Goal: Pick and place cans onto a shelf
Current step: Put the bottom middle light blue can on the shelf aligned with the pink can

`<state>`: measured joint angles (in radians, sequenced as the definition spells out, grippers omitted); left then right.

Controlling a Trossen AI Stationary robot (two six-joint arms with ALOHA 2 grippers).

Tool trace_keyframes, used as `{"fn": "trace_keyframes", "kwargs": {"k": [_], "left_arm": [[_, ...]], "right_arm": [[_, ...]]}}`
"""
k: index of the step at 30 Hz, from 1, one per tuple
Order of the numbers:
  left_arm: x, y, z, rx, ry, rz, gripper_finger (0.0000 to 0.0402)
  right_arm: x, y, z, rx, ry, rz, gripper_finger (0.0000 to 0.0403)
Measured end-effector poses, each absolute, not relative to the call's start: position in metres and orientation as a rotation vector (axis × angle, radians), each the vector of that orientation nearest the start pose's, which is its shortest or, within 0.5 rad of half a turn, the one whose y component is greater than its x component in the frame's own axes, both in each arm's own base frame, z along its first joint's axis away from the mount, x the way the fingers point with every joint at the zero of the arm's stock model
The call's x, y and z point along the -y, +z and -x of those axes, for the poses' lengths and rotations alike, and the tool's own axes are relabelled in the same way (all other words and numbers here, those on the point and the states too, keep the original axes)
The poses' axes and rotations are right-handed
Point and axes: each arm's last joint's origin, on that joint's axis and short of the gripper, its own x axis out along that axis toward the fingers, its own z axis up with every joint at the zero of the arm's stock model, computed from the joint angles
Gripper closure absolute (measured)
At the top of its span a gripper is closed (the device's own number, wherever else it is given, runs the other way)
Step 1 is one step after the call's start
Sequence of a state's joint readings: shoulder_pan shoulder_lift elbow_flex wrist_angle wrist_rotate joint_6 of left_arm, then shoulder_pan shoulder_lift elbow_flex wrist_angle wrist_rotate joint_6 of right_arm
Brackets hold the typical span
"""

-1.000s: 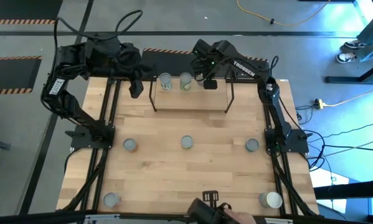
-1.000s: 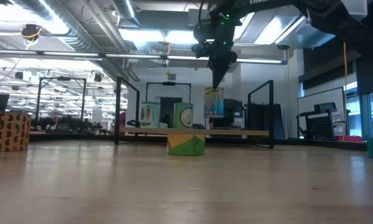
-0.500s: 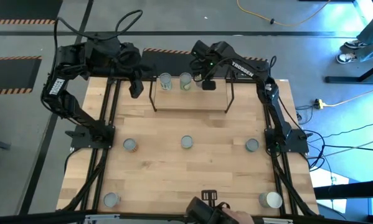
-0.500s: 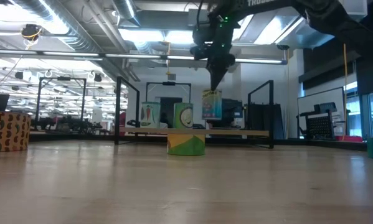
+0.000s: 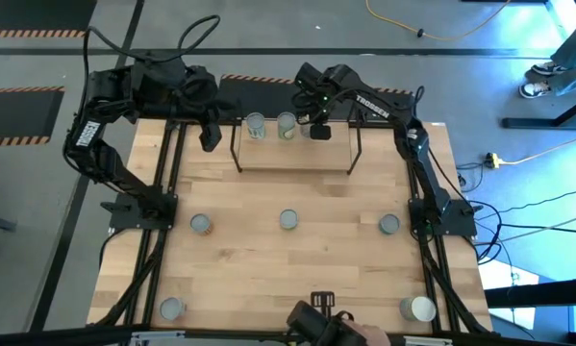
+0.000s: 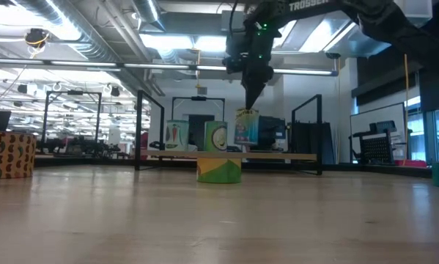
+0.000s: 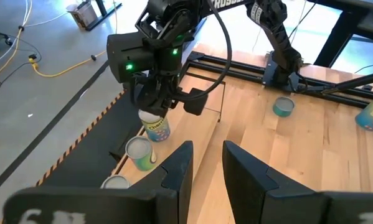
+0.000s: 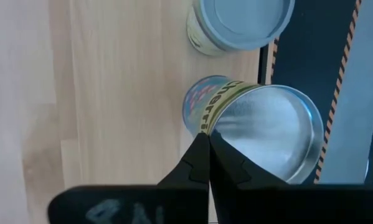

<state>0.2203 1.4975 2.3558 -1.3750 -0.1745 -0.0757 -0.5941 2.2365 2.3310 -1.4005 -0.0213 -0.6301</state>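
The shelf, a light board in a black wire frame, stands at the table's far middle. Two cans stand upright on it. Just right of them my right gripper is shut on a third can, which hangs above the shelf board. My left gripper waits open near the shelf's left end, holding nothing. Several more cans stand on the table, one at its middle. My right gripper pinches the can's top rim between its two fingers, at one spot on the edge. The fingers come from above, pointing steeply down. The can hangs below them, slightly tilted and clear of the shelf board.
Loose cans stand at mid-left, mid-right, near left and near right. The shelf's upright wire loops flank the board. To the right of the held can the board is bare.
My right gripper has sunk a little toward the shelf board and drifted slightly toward the table's left, staying shut on the can. The can hangs lower and closer to the two cans on the shelf.
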Motion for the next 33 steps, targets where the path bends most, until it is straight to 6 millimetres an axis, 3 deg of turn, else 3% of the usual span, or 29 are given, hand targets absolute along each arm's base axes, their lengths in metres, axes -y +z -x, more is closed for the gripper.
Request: {"fn": "trace_keyframes", "kwargs": {"k": [28,33], "left_arm": [[-0.048,0.544,-0.193,-0.505,0.405,0.085,0.0321],[-0.048,0.544,-0.193,-0.505,0.405,0.085,0.0321]], "right_arm": [[0.252,0.298,-0.37,-1.355,-0.081,0.136,0.0403],[0.252,0.279,-0.367,-1.454,-0.067,0.157,0.0403]]}}
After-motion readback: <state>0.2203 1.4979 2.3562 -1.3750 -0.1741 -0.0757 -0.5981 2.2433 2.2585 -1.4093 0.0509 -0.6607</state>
